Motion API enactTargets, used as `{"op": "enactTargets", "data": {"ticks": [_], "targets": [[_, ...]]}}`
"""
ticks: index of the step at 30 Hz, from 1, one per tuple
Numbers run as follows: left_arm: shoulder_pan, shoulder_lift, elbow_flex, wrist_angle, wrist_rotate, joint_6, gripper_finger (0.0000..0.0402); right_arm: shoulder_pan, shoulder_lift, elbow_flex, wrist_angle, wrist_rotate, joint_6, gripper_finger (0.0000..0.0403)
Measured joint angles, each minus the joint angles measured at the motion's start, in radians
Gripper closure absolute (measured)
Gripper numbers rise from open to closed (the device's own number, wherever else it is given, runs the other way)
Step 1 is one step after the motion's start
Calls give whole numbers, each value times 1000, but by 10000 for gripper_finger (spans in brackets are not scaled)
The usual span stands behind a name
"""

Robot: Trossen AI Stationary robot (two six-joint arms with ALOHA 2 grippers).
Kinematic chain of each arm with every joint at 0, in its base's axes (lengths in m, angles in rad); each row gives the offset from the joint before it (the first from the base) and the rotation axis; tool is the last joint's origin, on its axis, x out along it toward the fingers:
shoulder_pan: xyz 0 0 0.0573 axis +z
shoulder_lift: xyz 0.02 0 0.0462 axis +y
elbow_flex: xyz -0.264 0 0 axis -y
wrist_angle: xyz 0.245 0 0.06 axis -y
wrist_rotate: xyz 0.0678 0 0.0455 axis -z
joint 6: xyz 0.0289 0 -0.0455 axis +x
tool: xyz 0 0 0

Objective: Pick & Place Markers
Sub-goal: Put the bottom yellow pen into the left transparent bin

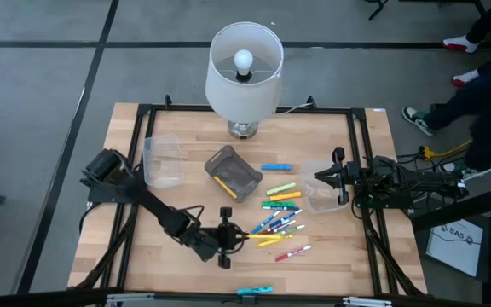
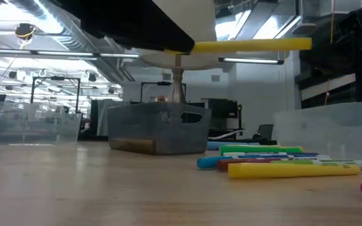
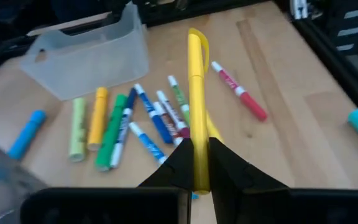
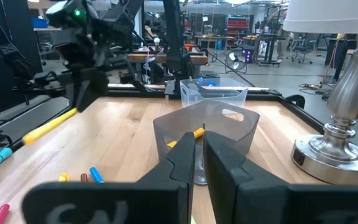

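Several coloured markers [image 1: 280, 217] lie loose on the wooden table, right of centre; the low view shows them [image 2: 275, 163] lying flat. My left gripper [image 1: 226, 236] hovers at their left and is shut on a yellow marker [image 3: 196, 81], which also shows in the air in the low view [image 2: 256, 44]. A grey bin [image 1: 233, 173] stands at mid-table with a yellow marker [image 4: 194, 132] inside. My right gripper [image 1: 337, 179] hovers above a clear bin [image 1: 318, 198], its fingers [image 4: 182, 158] almost together. My left gripper pinches the yellow marker between its two fingers at the marker's rear end [image 3: 197, 140]. The fingers lie along the marker and point toward the table's right. The marker is lifted clear and juts out level beyond the fingertips. My right gripper seems to hold nothing between its fingers, coming level from the table's right. The bin itself lies below the fingers. The bin [image 2: 332, 125] appears to stand on the table.
A white-shaded lamp [image 1: 244, 72] stands at the far edge behind the grey bin. A second clear bin [image 1: 162, 160] sits on the left. A cyan marker [image 1: 254, 291] lies at the near edge, and a pink-capped one [image 1: 295, 253] lies apart. People's legs show beyond the table's right.
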Motion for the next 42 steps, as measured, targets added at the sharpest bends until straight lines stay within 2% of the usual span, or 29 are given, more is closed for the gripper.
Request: {"op": "enactTargets", "data": {"ticks": [9,13,18,32,42], "targets": [[5,-126,0,-245,-94,18,379,0,0,0,0,0,0,368],[5,-177,-13,-297,-120,17,379,0,0,0,0,0,0,368],[14,-283,-118,-281,-133,-25,379,0,0,0,0,0,0,368],[36,-649,-452,-286,-277,-239,379,0,0,0,0,0,0,368],[38,-760,-550,-346,-458,-402,379,0,0,0,0,0,0,368]]}}
